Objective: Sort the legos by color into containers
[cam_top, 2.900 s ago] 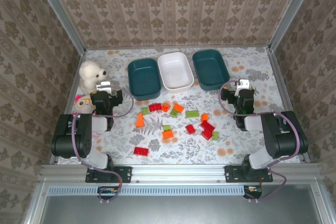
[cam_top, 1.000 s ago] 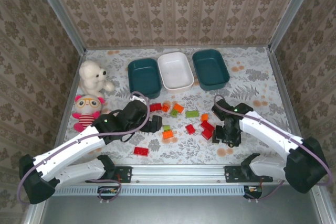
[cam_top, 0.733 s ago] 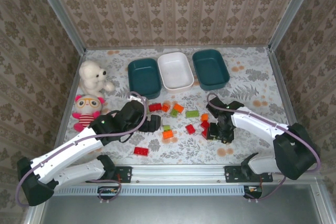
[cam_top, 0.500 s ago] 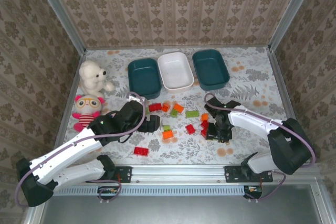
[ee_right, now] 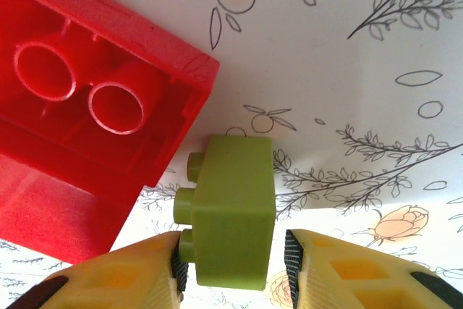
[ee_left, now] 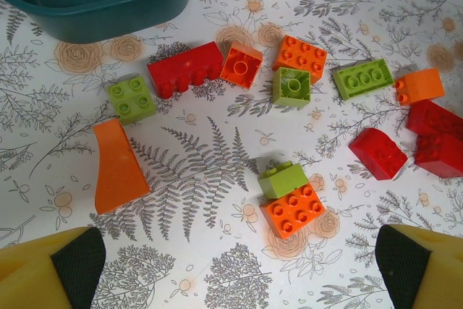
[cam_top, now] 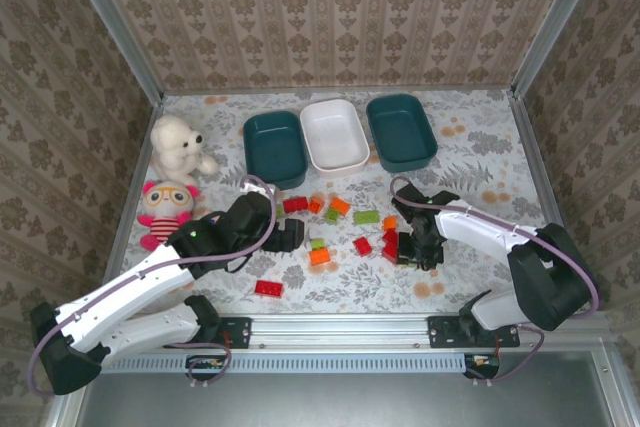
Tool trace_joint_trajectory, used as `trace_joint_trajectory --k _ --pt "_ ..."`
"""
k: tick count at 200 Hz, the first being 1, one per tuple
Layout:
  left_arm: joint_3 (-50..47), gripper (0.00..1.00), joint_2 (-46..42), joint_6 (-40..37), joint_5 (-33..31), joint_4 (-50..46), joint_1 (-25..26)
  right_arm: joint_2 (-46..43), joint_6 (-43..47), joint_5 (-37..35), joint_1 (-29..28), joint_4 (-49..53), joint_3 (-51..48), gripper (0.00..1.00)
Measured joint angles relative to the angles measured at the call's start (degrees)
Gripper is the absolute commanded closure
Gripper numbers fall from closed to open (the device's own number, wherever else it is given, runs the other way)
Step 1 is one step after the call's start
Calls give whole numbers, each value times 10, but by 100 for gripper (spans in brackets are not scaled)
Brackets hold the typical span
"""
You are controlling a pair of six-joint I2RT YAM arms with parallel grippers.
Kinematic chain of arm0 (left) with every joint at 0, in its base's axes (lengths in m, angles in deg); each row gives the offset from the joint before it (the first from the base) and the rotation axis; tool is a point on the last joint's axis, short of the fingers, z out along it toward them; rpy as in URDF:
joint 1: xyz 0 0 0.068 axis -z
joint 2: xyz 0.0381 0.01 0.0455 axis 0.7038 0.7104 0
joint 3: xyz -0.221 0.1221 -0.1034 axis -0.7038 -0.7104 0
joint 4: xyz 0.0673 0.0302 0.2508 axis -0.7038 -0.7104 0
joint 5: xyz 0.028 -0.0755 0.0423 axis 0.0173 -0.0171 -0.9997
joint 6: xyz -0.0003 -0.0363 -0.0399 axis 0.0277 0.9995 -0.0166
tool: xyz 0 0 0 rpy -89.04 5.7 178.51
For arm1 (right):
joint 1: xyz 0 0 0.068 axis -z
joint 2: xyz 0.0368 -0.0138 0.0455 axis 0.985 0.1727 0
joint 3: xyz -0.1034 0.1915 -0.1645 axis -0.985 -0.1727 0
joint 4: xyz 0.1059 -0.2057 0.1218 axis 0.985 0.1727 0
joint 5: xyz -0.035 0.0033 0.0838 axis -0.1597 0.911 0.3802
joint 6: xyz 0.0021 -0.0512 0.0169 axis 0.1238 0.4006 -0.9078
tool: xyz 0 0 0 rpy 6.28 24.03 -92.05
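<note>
The legos point(cam_top: 340, 205) are all lying loose on the flowered counter point(cam_top: 480, 157), scattered in a band just in front of the containers, with one red lego point(cam_top: 267, 288) sitting apart near the front edge. So the sorting is only beginning: the left teal tub point(cam_top: 274, 145), the white tub point(cam_top: 333, 135) and the right teal tub point(cam_top: 400, 131) are all looking empty, and every red, orange and green piece is waiting to be moved. The first pick is under way. The right hand point(ee_right: 233, 251) is down at the right end of the scatter and is closing on a light green lego point(ee_right: 233, 211) that is lying on its side on the counter, with a gap still showing between the lego and the right-hand pad in the wrist view. A big red lego point(ee_right: 79, 128) is lying upside down just beside it, close to touching its studs, and is likely to get nudged as the green one comes up. The left hand point(ee_left: 239, 265) is hovering over the left part of the scatter with its fingers spread wide, gripping nothing. Nothing is blocking the way from legos to tubs. Two plush toys, a white bear point(cam_top: 178, 145) and a pink doll point(cam_top: 163, 209), are sitting well off to the left.
</note>
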Motion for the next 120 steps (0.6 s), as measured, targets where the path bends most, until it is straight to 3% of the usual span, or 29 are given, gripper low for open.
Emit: trace_joint_trajectory --k 29,73,120 --pt "0 0 2 1 0 0 0 16 9 0 11 -4 9 61" --pt "-1 1 2 0 17 13 0 25 19 -2 18 -14 17 75" --pt "-9 1 2 -10 74 56 -1 -23 20 -45 18 25 43 78"
